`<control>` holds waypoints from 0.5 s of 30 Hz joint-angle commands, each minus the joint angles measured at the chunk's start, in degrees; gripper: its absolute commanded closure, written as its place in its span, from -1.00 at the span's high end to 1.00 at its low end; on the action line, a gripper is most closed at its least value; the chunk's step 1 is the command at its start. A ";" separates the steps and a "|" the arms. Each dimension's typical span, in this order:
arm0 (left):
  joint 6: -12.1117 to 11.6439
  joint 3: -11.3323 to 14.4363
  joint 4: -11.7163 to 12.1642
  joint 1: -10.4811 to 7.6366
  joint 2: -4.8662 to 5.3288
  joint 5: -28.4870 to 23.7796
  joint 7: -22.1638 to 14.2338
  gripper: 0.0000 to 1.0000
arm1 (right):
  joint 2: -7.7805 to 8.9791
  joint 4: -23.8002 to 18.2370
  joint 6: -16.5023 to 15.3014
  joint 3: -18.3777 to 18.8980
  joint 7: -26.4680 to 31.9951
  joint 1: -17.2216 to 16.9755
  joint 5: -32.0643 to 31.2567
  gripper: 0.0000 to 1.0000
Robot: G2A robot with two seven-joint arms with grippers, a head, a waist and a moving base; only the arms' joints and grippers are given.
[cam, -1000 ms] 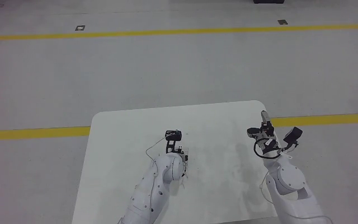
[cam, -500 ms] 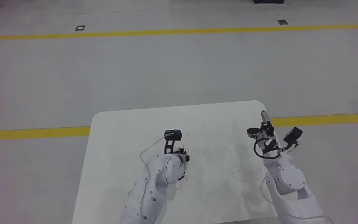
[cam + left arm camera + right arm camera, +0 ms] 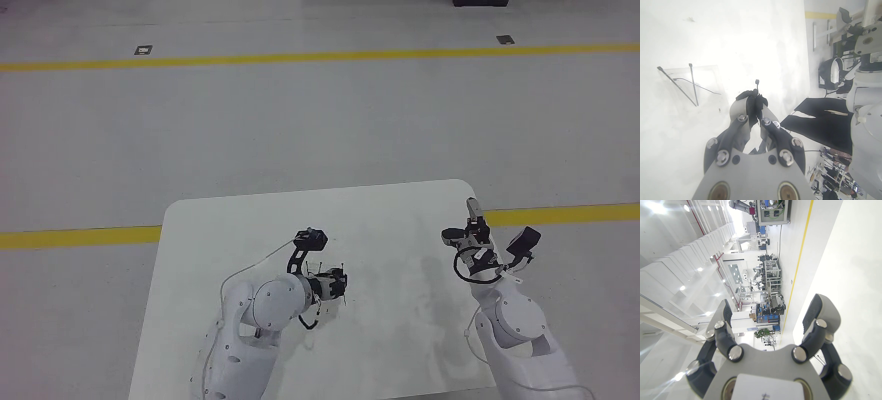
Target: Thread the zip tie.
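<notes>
Zip tie point(image 3: 757, 81) sits pinched in left claw point(image 3: 755, 97).

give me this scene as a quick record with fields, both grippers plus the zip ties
left gripper: shut on a black zip tie, over the table
held zip tie: head end sticks out past the fingertips; the tail sticks out on the other side of the fingers
spare zip ties: black, lying crossed on a clear plastic sheet on the table, apart from the left gripper
right gripper: open, holding nothing, near the table's right edge
table: white, rounded corners
threading: cannot tell if a loop is formed
</notes>
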 commanded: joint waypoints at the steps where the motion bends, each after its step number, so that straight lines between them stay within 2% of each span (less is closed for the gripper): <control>1: 0.04 0.02 0.02 0.00 -0.01 0.12 0.06 -1.00 | 0.00 0.00 0.00 0.00 0.00 0.00 0.00 1.00; 7: 0.04 0.02 0.16 0.07 0.00 -0.13 0.32 -1.00 | 0.00 0.00 0.00 0.00 0.00 0.00 0.00 1.00; 9: -0.06 -0.42 0.60 0.01 0.17 -2.61 0.57 -1.00 | 0.00 0.00 0.00 0.00 0.00 0.00 0.00 1.00; 10: -0.20 -1.08 0.12 -0.26 0.27 -4.87 -0.28 -1.00 | 0.00 0.00 0.00 0.00 0.00 0.00 0.00 1.00; 11: -0.64 -2.14 -0.37 -0.56 0.45 -8.76 -2.56 -1.00 | 0.00 0.00 0.00 0.00 0.00 0.00 0.00 1.00; 15: -1.13 -6.15 -0.58 -2.31 1.39 -17.75 -10.88 -1.00 | 0.00 0.00 0.00 0.00 0.00 0.00 0.00 1.00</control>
